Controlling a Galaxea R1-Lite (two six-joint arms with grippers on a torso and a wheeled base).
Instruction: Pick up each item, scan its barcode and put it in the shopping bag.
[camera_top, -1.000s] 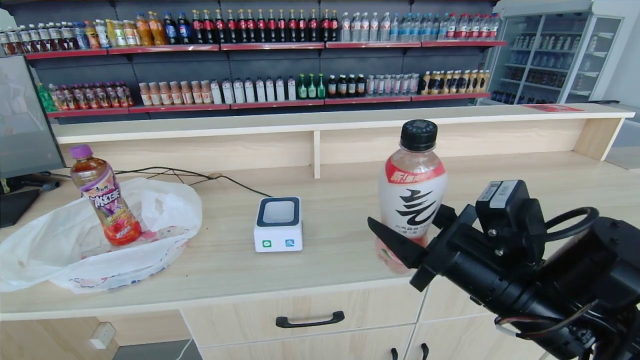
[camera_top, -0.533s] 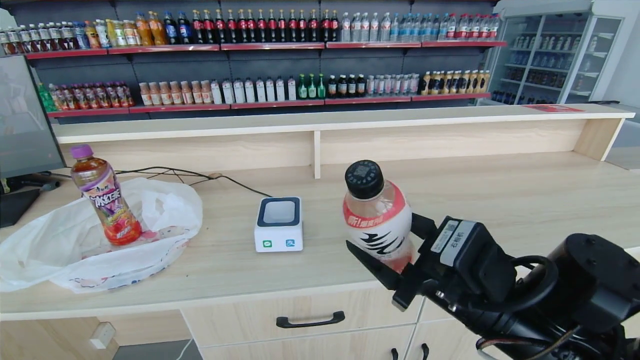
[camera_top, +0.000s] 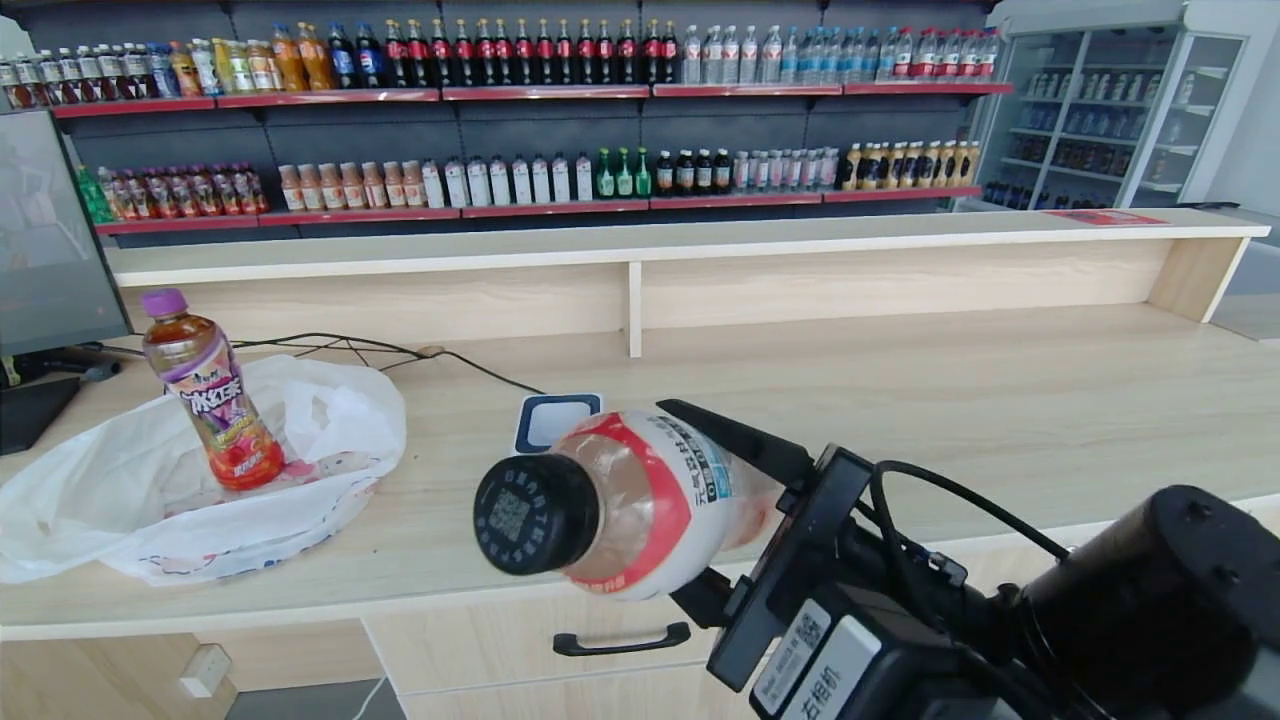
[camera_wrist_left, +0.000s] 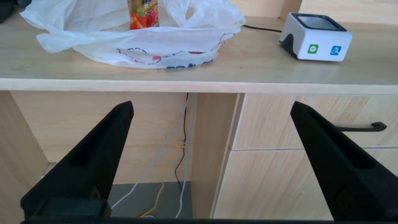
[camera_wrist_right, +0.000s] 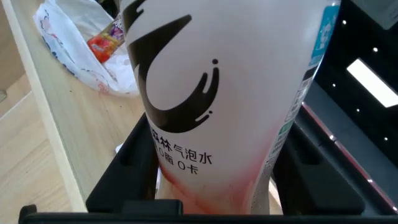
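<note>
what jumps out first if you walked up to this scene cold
The white bottle with the black cap grabs the eye first: the right hand holds it tipped on its side, cap toward the head camera, partly hiding the small white scanner in the middle of the counter. Next comes the purple-capped tea bottle, standing upright on the crumpled white shopping bag at the counter's left end.

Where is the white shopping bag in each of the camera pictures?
Head view: the shopping bag lies on the left part of the counter.
Left wrist view: the bag lies on the counter, apart from the scanner.
Right wrist view: the bag lies behind the held white bottle.
Shared landmark: the red tea bottle standing in the bag.
</note>
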